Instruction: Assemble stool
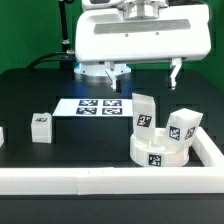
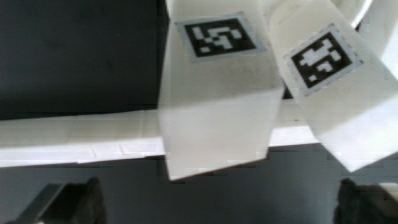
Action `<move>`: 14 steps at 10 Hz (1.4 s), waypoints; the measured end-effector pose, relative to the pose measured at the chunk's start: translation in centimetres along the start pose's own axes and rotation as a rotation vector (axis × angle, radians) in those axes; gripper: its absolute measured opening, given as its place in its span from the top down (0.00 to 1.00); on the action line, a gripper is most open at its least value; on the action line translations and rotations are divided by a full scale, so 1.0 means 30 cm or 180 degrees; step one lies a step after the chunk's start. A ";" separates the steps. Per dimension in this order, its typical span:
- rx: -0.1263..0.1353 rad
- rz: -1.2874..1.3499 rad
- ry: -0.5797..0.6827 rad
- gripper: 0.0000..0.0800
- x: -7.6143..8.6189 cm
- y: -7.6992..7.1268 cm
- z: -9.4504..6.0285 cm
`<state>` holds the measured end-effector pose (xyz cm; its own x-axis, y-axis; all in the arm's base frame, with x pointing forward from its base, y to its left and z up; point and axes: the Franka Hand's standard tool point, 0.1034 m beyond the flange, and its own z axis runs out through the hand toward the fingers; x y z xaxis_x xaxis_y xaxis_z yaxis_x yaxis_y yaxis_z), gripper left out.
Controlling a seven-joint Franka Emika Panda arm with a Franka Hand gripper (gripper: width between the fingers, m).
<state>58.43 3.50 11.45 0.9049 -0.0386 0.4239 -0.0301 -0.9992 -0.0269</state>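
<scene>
Spread wide at the gripper, with nothing pinched between the tips. Hanging up high over the worktop, touching no part.

Down below and out in front of the gripper: the seat, lying flat. Tucked right into the corner of the bars, most likely so as not to slide or spin when a leg gets pushed and turned in.

Standing up from the seat, close together: one leg and a second leg, the second looking a bit tilted. Seems both sit in their holes already, though hard to tell how tight. Showing up big in the wrist view too, right ahead of the gripper.

Well off to one side of the gripper, far apart from the seat: the third leg, loose on the worktop. Out in the open there, so easy to reach from above.

Behind the gripper and off to one side: the marker board, flat on the worktop.

So about two legs out of three done, at a guess. Left to do: fetch the third leg and fit it in. Best to take care near the two standing legs, since a bump could knock them crooked.
</scene>
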 end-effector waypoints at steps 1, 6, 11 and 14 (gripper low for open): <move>0.0081 0.0012 -0.0364 0.19 -0.033 -0.014 0.011; 0.0320 0.0004 -0.1588 0.19 -0.035 -0.044 0.008; 0.0470 -0.1274 -0.1460 0.19 -0.018 -0.001 0.021; 0.0625 -0.2293 -0.1421 0.19 -0.017 0.007 0.022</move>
<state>58.26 3.30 10.63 0.7585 0.6517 0.0040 0.6506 -0.7569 -0.0617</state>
